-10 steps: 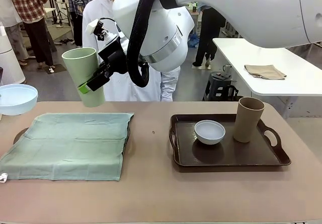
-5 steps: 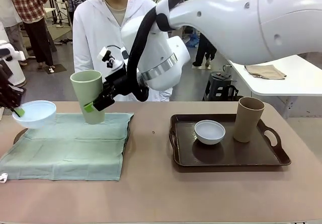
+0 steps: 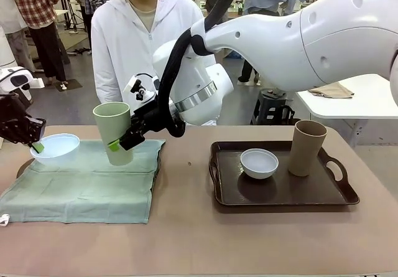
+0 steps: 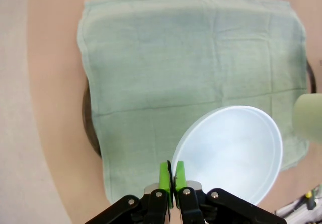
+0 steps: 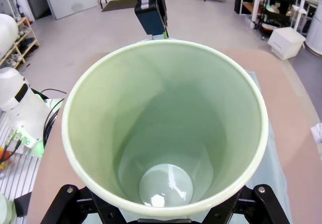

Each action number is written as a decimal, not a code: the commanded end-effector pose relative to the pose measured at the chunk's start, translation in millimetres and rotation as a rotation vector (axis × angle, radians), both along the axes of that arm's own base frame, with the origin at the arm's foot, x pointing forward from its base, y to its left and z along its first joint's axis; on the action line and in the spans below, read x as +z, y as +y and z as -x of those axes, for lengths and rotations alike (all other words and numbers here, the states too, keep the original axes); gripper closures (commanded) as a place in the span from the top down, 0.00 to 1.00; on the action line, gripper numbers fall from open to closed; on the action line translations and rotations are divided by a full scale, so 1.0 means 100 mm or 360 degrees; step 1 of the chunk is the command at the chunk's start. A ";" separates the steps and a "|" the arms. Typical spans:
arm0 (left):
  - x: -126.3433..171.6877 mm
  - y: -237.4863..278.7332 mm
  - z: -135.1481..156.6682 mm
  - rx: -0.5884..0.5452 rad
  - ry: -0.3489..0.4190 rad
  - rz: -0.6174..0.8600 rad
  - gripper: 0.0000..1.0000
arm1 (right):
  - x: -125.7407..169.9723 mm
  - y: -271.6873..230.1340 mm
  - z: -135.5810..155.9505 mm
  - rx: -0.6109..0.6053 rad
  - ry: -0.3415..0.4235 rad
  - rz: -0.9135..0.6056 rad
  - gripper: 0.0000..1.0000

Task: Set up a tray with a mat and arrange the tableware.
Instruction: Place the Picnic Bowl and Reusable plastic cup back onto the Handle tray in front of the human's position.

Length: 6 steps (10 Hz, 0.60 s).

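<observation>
A green mat (image 3: 87,177) lies over a dark tray whose rim (image 3: 22,167) shows at its left; the mat (image 4: 191,68) and the rim (image 4: 88,128) also show in the left wrist view. My left gripper (image 3: 36,145) is shut on the rim of a pale blue bowl (image 3: 57,147), low over the mat's back left corner. In its wrist view the green pads (image 4: 165,176) pinch the bowl (image 4: 231,151). My right gripper (image 3: 118,142) is shut on a pale green cup (image 3: 114,127), slightly tilted at the mat's back edge. The cup (image 5: 166,128) looks empty.
A second dark tray (image 3: 280,196) on the right holds a white bowl (image 3: 259,163) and a tan cup (image 3: 308,146). A person in a white coat (image 3: 134,40) stands at the far side. My right arm (image 3: 280,34) spans the upper middle.
The right gripper has brought the green cup down to the mat's back edge. The left gripper has carried the blue bowl right and down over the mat's corner.
</observation>
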State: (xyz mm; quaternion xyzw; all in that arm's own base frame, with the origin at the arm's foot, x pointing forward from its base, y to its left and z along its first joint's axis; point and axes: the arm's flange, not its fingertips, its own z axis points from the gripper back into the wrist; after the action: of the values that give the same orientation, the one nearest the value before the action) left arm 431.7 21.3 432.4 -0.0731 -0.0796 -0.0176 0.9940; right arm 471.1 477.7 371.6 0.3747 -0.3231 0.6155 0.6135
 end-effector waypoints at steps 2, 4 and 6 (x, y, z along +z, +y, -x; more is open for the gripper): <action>0.00 0.00 0.00 0.0000 0.0000 0.0000 0.04 | 0.00 0.00 0.00 0.0000 0.0000 0.0000 0.83; -0.23 -0.06 -0.06 -0.0033 -0.0001 -0.0019 0.04 | -0.25 -0.01 -0.10 0.0051 0.0028 -0.0042 0.83; -0.40 -0.05 -0.19 -0.0021 -0.0061 -0.0018 0.04 | -0.37 0.00 -0.15 0.0058 0.0014 -0.0041 0.83</action>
State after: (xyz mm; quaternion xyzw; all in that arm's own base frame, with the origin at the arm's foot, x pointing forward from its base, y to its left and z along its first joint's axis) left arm 441.5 16.4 403.8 -0.0645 -0.0786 -0.0193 0.9946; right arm 480.8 477.0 337.2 0.3852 -0.3079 0.6171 0.6132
